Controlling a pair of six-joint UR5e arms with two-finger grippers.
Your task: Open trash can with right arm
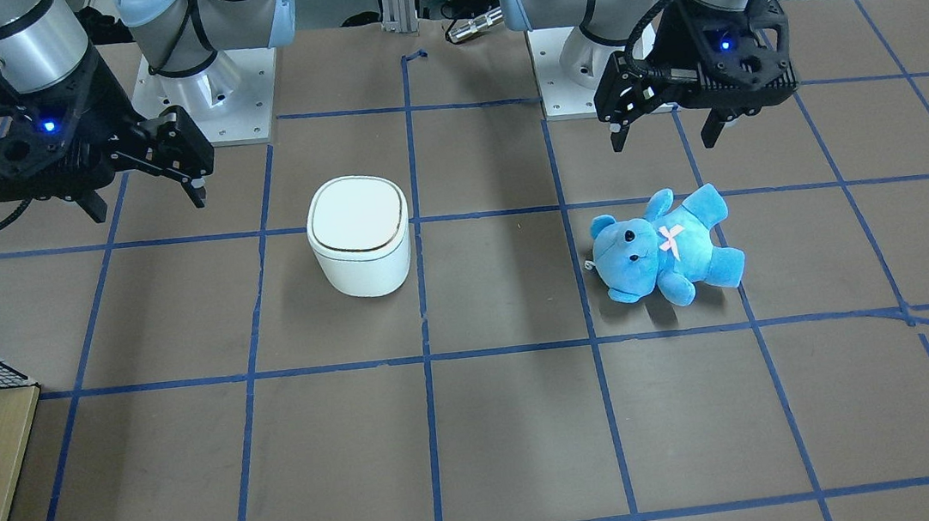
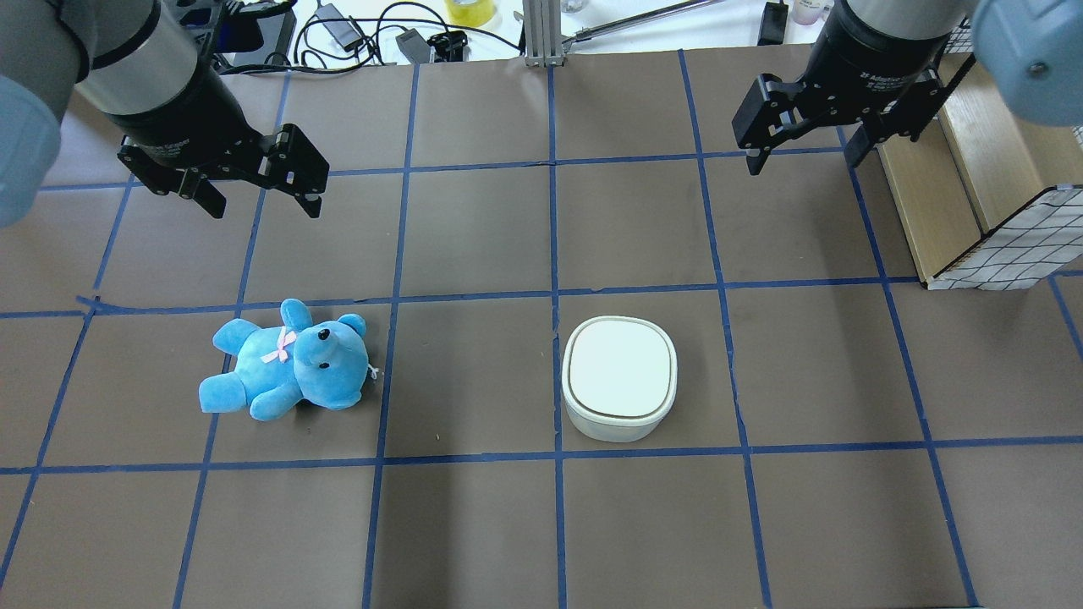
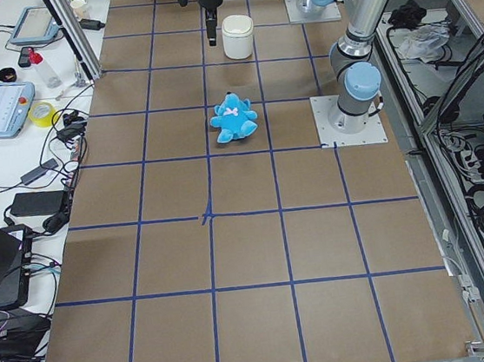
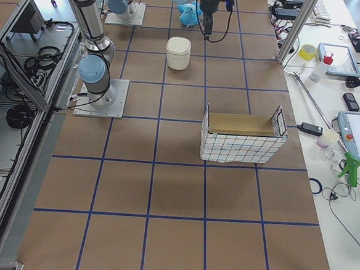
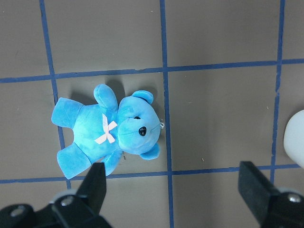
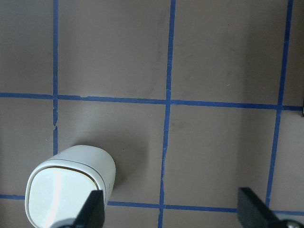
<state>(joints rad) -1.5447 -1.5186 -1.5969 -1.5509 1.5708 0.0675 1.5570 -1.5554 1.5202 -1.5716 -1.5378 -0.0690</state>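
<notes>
Right gripper [image 2: 802, 161] hangs spread wide, holding nothing; trash can [image 2: 620, 376] (lid shut, contents hidden) stands below, offset toward the left arm [image 2: 101, 42], wire basket [image 2: 1015, 245] opposite, on brown blue-taped table [image 2: 474, 524].

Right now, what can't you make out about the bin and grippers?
- Bin contents: shut lid hides them, all views.
- Bin, left wrist view: cut off by right edge.
- Lid hinge: no view shows it.
- Left gripper, right gripper: too small in side views.
</notes>
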